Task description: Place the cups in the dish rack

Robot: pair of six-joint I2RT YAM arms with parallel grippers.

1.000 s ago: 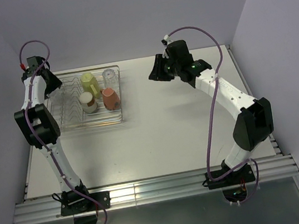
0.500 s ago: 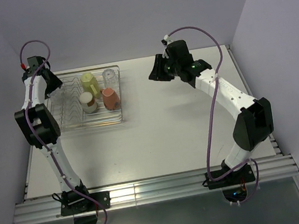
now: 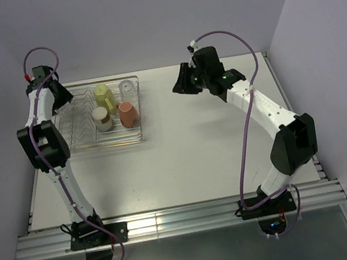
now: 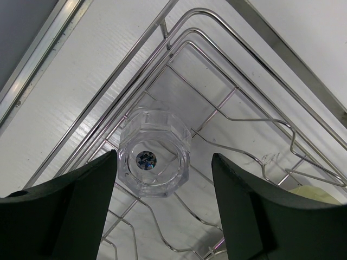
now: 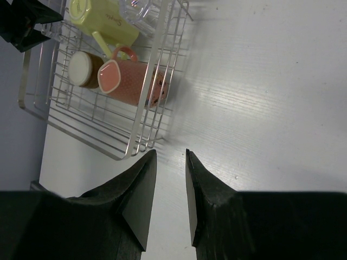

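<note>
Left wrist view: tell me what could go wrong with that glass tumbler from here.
The glass tumbler stands between the left gripper's open fingers, nearly against one; a skewed retreat could drag or tip it. It rests on thin wires at the dish rack's corner, so a nudge might leave it leaning on the rim.

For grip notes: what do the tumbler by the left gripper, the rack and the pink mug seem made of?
Tumbler: clear, faceted, wires visible through it; glass or plastic. Rack: thin shiny silver wire, likely metal. Pink mug: opaque, probably ceramic.
</note>
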